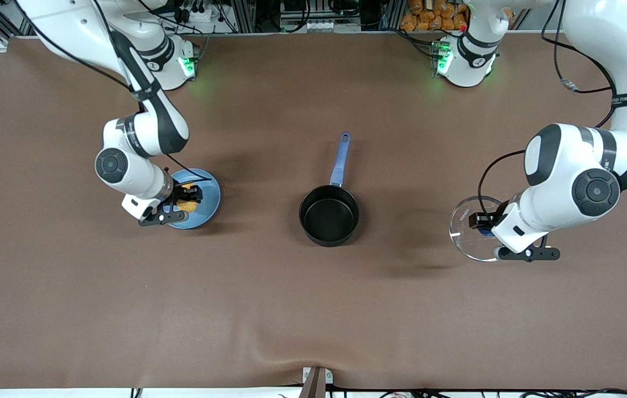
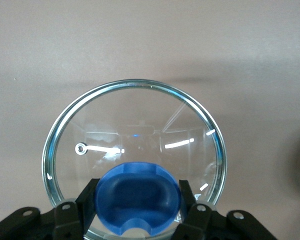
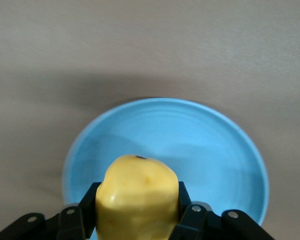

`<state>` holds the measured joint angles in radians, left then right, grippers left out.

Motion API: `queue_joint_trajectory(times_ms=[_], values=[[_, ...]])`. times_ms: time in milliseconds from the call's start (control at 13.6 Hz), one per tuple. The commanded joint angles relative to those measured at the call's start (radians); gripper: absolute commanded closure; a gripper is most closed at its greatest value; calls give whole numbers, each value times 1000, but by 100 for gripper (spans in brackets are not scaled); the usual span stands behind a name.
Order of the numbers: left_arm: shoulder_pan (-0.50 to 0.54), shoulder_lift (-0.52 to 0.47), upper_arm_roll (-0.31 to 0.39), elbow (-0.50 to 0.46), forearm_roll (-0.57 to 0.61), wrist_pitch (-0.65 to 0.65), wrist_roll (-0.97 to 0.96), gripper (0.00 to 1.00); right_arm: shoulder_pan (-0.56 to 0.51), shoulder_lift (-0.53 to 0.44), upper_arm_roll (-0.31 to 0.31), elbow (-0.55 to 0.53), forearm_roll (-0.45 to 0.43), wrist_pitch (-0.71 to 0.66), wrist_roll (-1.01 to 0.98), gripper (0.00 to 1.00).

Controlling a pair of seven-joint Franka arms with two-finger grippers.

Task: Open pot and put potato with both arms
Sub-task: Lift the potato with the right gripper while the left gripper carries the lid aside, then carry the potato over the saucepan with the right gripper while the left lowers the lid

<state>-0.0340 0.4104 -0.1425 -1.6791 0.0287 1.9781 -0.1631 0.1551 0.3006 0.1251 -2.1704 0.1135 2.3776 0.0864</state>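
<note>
A robotics lab is indicated by a brown-covered table (image 1: 269,309), aluminium framing (image 1: 247,14) and cabling (image 1: 313,25)

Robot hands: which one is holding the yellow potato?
The right gripper, over the blue plate, is shut on the potato. The left gripper grips the glass lid by its blue knob instead.

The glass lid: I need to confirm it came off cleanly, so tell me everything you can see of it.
The round clear glass lid has a shiny metal rim and a blue plastic knob at its centre. It looks whole, with a small steam vent hole in the glass. It is off the black saucepan, toward the left arm's end of the table. The left claw is shut on the knob.
</note>
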Motion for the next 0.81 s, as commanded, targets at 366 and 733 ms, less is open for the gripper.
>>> queue_joint_trajectory(times_ms=[366,733], values=[[152,-47,-12,-306,23,372,204,82,233,14,120,229,-99,-74,628,100],[195,8,-12,-367,23,516,244,82,366,138,114,403,-173,-72,873,100]])
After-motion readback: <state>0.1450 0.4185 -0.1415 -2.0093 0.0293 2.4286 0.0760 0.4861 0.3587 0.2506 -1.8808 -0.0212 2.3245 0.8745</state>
